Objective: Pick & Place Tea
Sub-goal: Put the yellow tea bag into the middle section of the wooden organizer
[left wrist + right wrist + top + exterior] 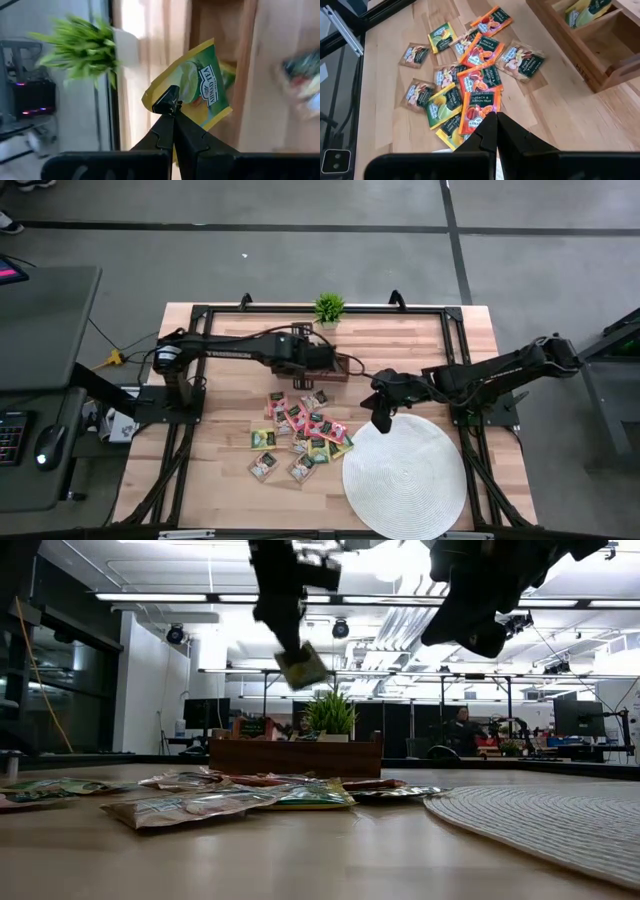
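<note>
The wooden tabletop [220, 350] is carrying everything here, and the big round white mat [405, 475] is lying at its near right with nothing on it. At the back, a wooden box [580, 45] with compartments is taking the tea: at least one yellow packet [585, 11] is already sitting in a slot, so I'd judge the job barely begun. The pile of tea packets [298, 435] is spreading over the middle of the tabletop, pink-red, yellow and green, overlapping one another, most of the work still lying there.

The left pincer [170, 102] is hanging over the box, its fingers pressed together on the corner of a yellow-green packet [200, 85], which is dangling clear of the wood. It looks ready to be dropped into a compartment.

The right pincer [496, 116] is hovering between pile and mat, fingers pressed together, holding nothing.

A small potted plant [329, 308] is standing just behind the box, close to the left arm's reach; that's the one thing to steer around.
</note>
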Robot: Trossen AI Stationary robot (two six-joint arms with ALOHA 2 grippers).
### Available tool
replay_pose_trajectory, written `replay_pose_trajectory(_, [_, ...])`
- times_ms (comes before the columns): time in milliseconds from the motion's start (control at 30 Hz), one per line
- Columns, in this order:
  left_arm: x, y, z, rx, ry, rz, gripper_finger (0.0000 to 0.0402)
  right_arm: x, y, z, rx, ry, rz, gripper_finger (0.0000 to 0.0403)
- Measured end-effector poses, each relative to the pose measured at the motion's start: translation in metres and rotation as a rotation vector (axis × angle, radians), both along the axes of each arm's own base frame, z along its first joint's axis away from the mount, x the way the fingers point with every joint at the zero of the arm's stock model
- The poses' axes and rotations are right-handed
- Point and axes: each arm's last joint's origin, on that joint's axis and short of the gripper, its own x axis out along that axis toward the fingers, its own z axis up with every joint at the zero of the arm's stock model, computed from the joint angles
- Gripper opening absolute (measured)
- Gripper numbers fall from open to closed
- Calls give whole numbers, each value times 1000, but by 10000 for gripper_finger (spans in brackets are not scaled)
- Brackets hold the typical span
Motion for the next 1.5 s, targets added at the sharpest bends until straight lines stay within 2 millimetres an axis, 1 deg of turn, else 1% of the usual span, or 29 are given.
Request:
replay_pose_trajectory(67, [2, 4, -10, 10, 87, -45, 0, 0, 0, 0, 0, 0, 0, 0])
replay_pose_trajectory(200, [7, 6, -23, 43, 206, -138, 0, 0, 0, 0, 3, -2, -3, 0])
replay_pose_trajectory(300, [17, 6, -40, 59, 250, -162, 0, 0, 0, 0, 6, -3, -5, 0])
replay_pose_trajectory(367, [17, 6, -47, 51, 292, -168, 0, 0, 0, 0, 16, -4, -20, 0])
replay_pose_trajectory(467, [22, 6, -49, 63, 281, -178, 0, 0, -1, 0, 5, -6, -38, 0])
replay_pose_trajectory(533, [20, 6, -54, 53, 317, -182, 0, 0, -1, 0, -1, -8, -49, 0])
replay_pose_trajectory(633, [28, 7, -59, 63, 283, -179, 0, 0, -1, 0, -1, -8, -50, 0])
replay_pose_trajectory(700, [28, 7, -66, 60, 318, -184, 0, 0, -1, 0, -1, -9, -51, 0])
replay_pose_trajectory(833, [33, 7, -69, 78, 312, -201, 0, 0, -1, 1, -3, -11, -53, 0])
replay_pose_trajectory(933, [32, 7, -75, 78, 346, -204, 0, 0, -1, 1, -3, -12, -54, 0])
replay_pose_trajectory(1000, [35, 8, -72, 88, 306, -200, 0, 0, -1, 1, -3, -12, -54, 0])
replay_pose_trajectory(1133, [38, 8, -72, 102, 287, -212, 0, 0, -1, 1, -2, -12, -54, 0])
replay_pose_trajectory(1333, [37, 14, -72, 94, 294, -214, 0, 0, -1, 1, 4, -12, -59, 0])
replay_pose_trajectory(1500, [37, 24, -72, 58, 277, -206, 0, 0, -1, 1, 5, -12, -58, 0])
